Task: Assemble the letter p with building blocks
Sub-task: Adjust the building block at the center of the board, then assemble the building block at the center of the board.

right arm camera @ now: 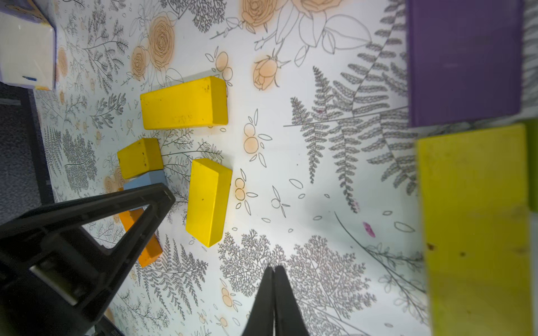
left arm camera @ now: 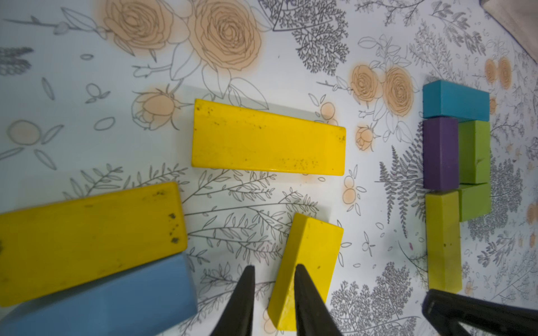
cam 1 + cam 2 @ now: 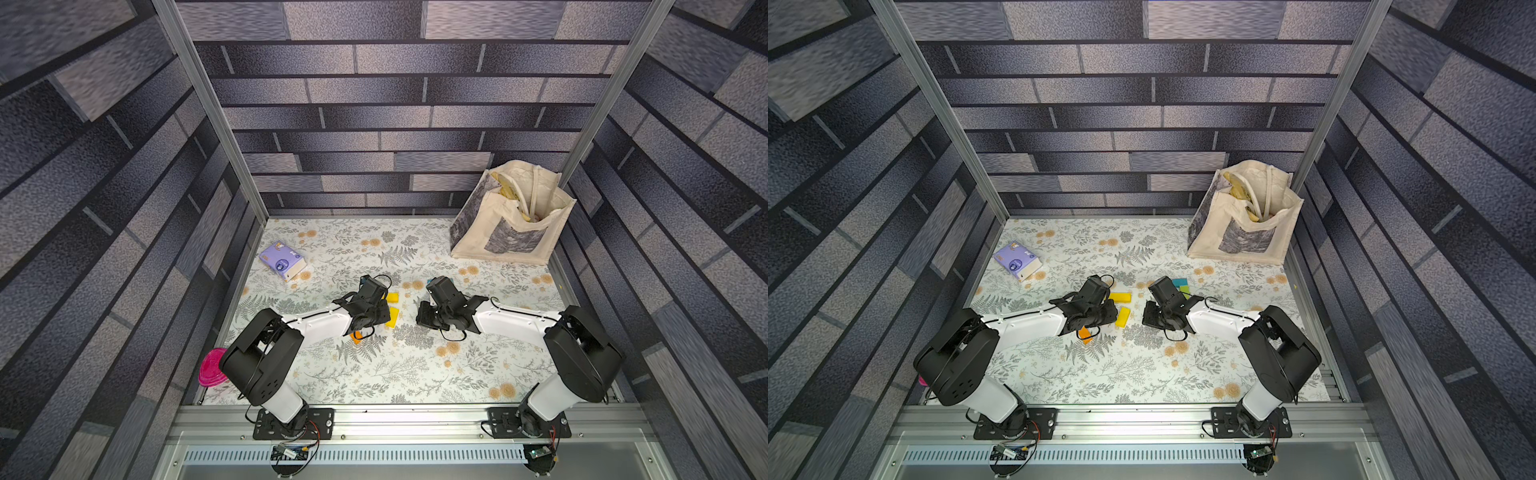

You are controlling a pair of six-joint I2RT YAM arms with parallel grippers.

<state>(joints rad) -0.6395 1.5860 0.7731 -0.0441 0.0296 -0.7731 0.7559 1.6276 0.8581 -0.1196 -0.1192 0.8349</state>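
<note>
Right claw [image 1: 274, 269] pinched shut, empty. Left claw [image 2: 274, 266] narrow, holding nothing; fingertip [image 2: 302, 288] overlapped small yellow block [image 2: 310, 256]. Descent risked nudging it crooked.

On the bench [image 3: 415, 374], the tissue packet [image 3: 281, 259] lies toward the back at the left and the tote bag [image 3: 511, 224] stands in the far right corner. Mid-bench, the loose blocks [image 3: 1123, 316] lie under and just right of the left end effector [image 2: 275, 267], one resting partly on another. The packed blocks [image 3: 1181, 284] touch one another behind the right end effector [image 1: 273, 269], apart from the loose ones. A container [image 3: 212, 368] sits at the near left edge
</note>
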